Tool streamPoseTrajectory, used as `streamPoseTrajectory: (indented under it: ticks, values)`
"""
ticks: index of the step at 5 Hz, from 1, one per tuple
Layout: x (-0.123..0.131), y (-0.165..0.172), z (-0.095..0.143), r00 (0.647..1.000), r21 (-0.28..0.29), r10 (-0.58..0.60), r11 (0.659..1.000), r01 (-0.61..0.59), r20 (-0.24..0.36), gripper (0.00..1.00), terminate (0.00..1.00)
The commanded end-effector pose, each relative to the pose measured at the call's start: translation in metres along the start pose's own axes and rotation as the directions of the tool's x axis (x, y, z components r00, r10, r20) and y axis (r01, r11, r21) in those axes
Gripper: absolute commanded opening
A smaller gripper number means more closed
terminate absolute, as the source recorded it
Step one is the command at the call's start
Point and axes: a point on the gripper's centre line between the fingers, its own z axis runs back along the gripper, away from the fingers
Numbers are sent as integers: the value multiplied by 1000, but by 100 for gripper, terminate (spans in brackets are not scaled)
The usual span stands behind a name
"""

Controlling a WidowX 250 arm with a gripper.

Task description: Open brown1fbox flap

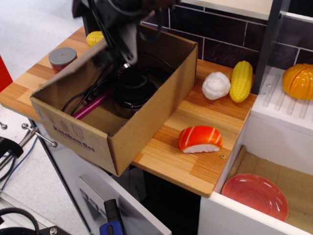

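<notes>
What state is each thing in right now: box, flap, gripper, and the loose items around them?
brown1fbox: upright, top open, dark round object and cables visible inside.
flap: swung up, nearly edge-on along the left rim.
gripper: at the raised flap; jaws unclear.
sushi: lying on the counter, apart from the box.
corn: lying beside the white piece.
red plate: flat in the lower compartment.
</notes>
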Motion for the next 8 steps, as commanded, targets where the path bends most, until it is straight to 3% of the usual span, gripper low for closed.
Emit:
streamPoseTrajectory:
  ticks: [1, 3, 4, 6, 7, 8]
  values:
    - [-19, 65, 2, 990, 94, -143, 985, 143, -1, 100, 0]
    - [-66, 105, -28, 930, 173, -364, 920, 353, 41, 100, 0]
    - [-81, 111, -56, 909, 141, -403, 911, 388, 101, 100, 0]
    - [-79, 110, -98, 873, 83, -440, 898, 433, 212, 100, 0]
    - [-76, 109, -116, 874, -2, -422, 900, 435, 239, 100, 0]
    - [-75, 104, -128, 882, -43, -395, 907, 419, 258, 100, 0]
